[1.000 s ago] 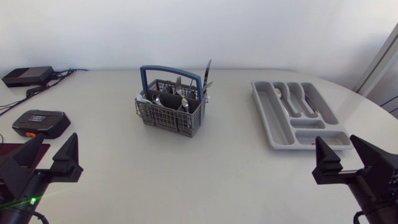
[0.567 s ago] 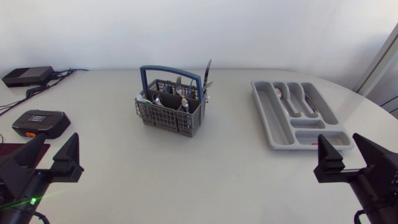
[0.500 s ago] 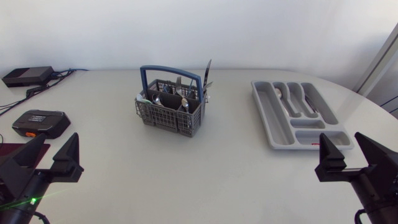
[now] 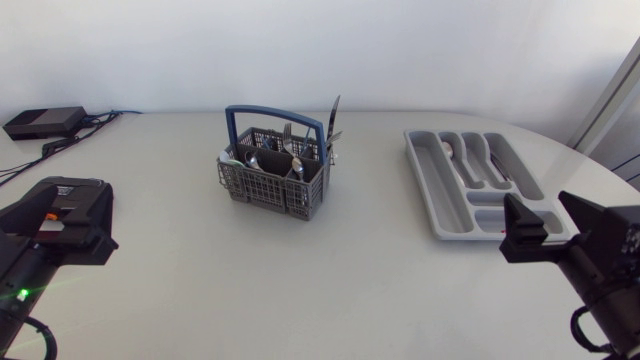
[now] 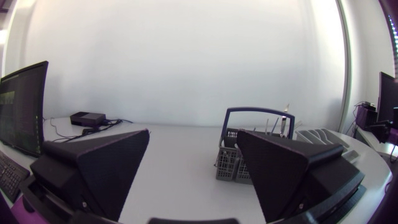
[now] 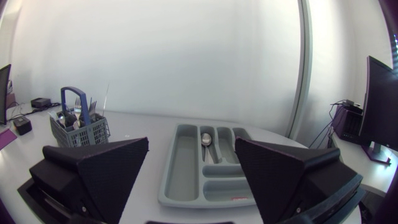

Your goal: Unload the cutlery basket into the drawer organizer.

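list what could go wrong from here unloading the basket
Cutlery stands packed under the blue handle of the cutlery basket; the left gripper, fingers open, may hit the handle or lift two pieces. The basket looks light and could tip as a piece is pulled. The right gripper sits close by the drawer organizer and might nudge it.

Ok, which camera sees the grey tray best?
Head view: it looks down into the compartments of the drawer organizer. Right wrist view sees it slantwise, corners hidden; left wrist view, only a far sliver.
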Motion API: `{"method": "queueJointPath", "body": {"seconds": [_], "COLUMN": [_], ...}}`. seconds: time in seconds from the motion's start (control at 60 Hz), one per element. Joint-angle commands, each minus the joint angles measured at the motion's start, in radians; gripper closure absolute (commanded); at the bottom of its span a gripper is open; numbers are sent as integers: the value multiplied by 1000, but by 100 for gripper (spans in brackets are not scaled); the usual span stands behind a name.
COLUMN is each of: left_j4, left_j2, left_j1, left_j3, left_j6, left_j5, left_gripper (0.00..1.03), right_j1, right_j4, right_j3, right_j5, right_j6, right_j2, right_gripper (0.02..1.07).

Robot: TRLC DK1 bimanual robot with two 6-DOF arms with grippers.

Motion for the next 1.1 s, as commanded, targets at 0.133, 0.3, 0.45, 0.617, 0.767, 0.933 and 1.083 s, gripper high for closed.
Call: {"method": "queueJointPath", "body": {"seconds": [0.133,0.3,0.45,0.617,0.767,0.933,1.083], "left_j4": [24,13,9,7,-34,-63,-33], "left_j2": [271,491,632,782,960,1083,1166], "left_j1": [-21,-32,5,31,29,31,55], "left_j3": [160,266,360,429,512,561,571], "left_j6": [-28,-30,-42,-34,99,211,214], "left_j5": [-10,-10,-10,-7,-5,91,213], "left_gripper": [8,10,10,10,10,10,10], "right_j1": [211,342,484,554,580,606,606], "right_j4": [34,32,-19,-75,-103,-210,-275], "right_j3": [190,296,408,548,661,802,916], "right_j5": [120,162,267,270,277,264,247], "right_j6": [38,70,21,4,5,-39,-33], "right_j2": [301,502,676,872,1015,1145,1246], "right_gripper": [7,7,7,7,7,7,8]}}
